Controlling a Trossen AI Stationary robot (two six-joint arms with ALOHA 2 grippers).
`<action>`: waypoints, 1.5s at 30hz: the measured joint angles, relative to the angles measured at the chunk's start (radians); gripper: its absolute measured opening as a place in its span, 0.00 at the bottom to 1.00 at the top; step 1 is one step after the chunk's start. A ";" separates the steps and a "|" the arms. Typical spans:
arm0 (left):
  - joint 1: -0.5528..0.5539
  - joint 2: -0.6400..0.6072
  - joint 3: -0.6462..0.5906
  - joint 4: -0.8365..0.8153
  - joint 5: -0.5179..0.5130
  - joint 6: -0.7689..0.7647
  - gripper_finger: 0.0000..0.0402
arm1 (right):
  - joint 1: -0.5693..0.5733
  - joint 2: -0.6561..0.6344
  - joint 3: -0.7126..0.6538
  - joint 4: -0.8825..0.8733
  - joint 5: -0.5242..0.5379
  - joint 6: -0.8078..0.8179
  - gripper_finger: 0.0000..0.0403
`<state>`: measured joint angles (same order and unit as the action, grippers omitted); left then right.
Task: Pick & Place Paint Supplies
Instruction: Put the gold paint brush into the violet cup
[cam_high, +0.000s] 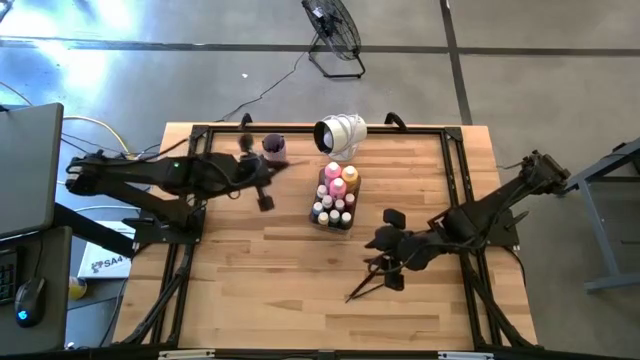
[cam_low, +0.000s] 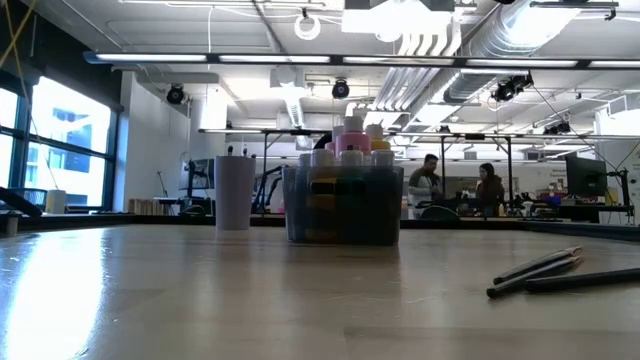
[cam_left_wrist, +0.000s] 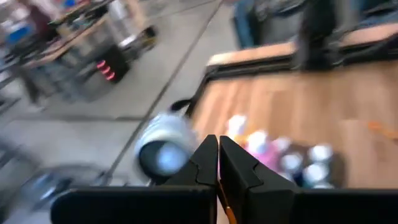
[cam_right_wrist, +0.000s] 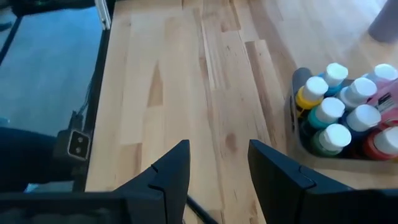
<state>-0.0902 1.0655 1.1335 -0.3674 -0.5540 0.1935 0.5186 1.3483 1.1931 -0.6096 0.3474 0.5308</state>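
Note:
A clear grey tray (cam_high: 322, 216) near the table's middle holds several small paint bottles (cam_high: 338, 185), pink and orange ones toward the far side and white-capped ones (cam_right_wrist: 339, 118) nearer. Two or three thin paintbrushes (cam_high: 365, 283) lie flat on the table to the near right (cam_low: 540, 268). My right gripper (cam_high: 369, 253) hangs open above the brushes, pointing toward the table's left; in its wrist view (cam_right_wrist: 217, 146) bare wood and one dark brush (cam_right_wrist: 200, 210) show between the fingers. My left gripper (cam_high: 281, 167) is shut on a thin paintbrush, raised left of the tray beside the lilac cup (cam_high: 273, 148), and shows in its wrist view (cam_left_wrist: 217, 143).
A white cylinder (cam_high: 340, 133) lies on its side near the far edge, just behind the tray. The lilac cup (cam_low: 234, 190) stands upright on the far left. A black frame runs around the table edges (cam_high: 455, 170). Bare wood stretches along the near left (cam_high: 250, 290).

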 joint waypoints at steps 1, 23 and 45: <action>0.001 -0.016 -0.001 -0.035 -0.035 -0.016 0.00 | 0.001 0.000 0.000 -0.003 0.000 0.000 0.38; 0.619 0.048 -0.002 -0.257 0.317 -0.149 0.00 | -0.001 0.000 0.000 0.014 -0.008 0.049 0.38; 0.745 0.287 -0.002 -0.172 0.459 -0.097 0.05 | -0.001 0.001 0.000 -0.016 -0.010 0.048 0.38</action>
<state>0.6544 1.3529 1.1320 -0.5390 -0.0952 0.0967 0.5175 1.3491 1.1931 -0.6254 0.3374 0.5793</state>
